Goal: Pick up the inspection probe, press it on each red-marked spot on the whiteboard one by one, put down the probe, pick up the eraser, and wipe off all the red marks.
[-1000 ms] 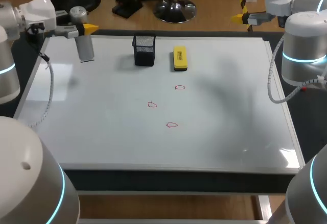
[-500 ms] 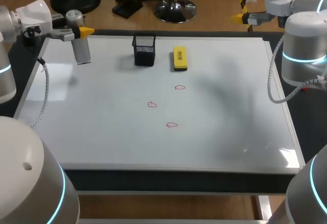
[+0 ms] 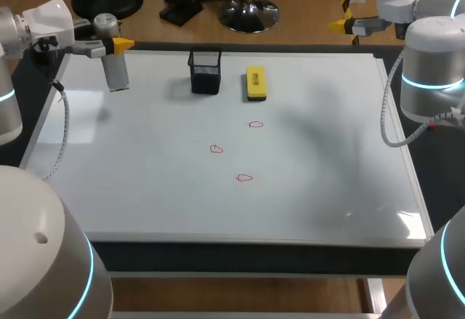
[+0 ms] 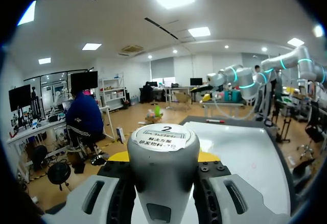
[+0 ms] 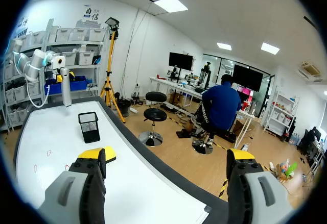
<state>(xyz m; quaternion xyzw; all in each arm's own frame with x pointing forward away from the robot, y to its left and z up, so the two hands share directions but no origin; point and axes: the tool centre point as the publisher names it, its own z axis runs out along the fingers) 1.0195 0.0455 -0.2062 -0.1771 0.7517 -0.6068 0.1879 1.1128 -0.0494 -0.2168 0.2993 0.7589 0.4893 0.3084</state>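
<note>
In the head view, the left end effector (image 3: 110, 46) sits at the far left corner of the whiteboard (image 3: 145, 188), clamped on the upper part of the inspection probe (image 3: 116, 68), a grey cylinder that hangs upright. A black mesh holder (image 3: 205, 70) stands near the far edge, with the yellow eraser (image 3: 255, 83) just beside it, apart. Three red marks (image 3: 244, 178) lie near the board's middle. The right end effector (image 3: 340, 25) is beyond the far right corner, away from all of them.

In the left wrist view, the left end effector (image 4: 162, 156) grips the inspection probe (image 4: 162, 147) from both sides, its labelled cap facing the camera; the whiteboard (image 4: 240, 152) stretches ahead.

In the right wrist view, the right end effector (image 5: 166, 155) stands wide apart with nothing between its fingers. Ahead on the whiteboard (image 5: 61, 137) are the mesh holder (image 5: 89, 126) and red marks (image 5: 49, 152); the probe (image 5: 66, 87) hangs in the air at the far end.
</note>
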